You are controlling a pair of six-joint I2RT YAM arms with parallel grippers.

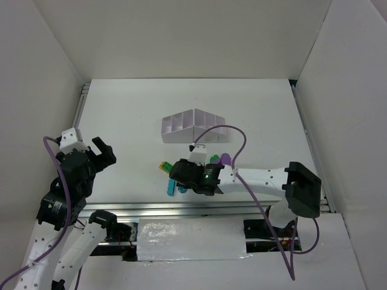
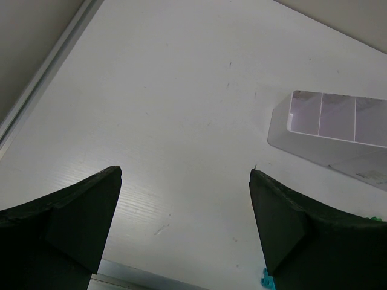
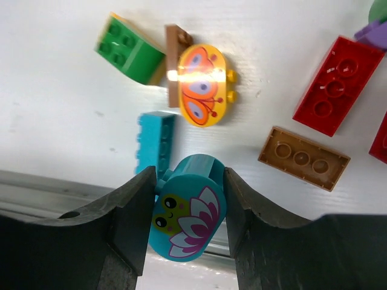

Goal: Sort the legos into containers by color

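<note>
My right gripper [image 3: 187,176] is shut on a teal rounded lego [image 3: 188,211] printed with a frog and a flower, held just above the table near its front edge. Below it lie a long teal brick [image 3: 156,142], a green brick [image 3: 128,49], a yellow butterfly brick [image 3: 202,84] on a brown piece, a red brick [image 3: 338,84] and a tan plate [image 3: 304,158]. In the top view the right gripper [image 1: 181,175] hangs over this pile. The white container tray [image 1: 193,127] stands behind it. My left gripper [image 1: 103,154] is open and holds nothing, far left of the pile.
A purple piece [image 3: 375,33] and another red brick [image 3: 381,145] show at the right edge of the right wrist view. The left wrist view shows the tray's compartments [image 2: 332,118] to the right. White walls enclose the table, and a metal rail [image 1: 199,208] runs along the front edge.
</note>
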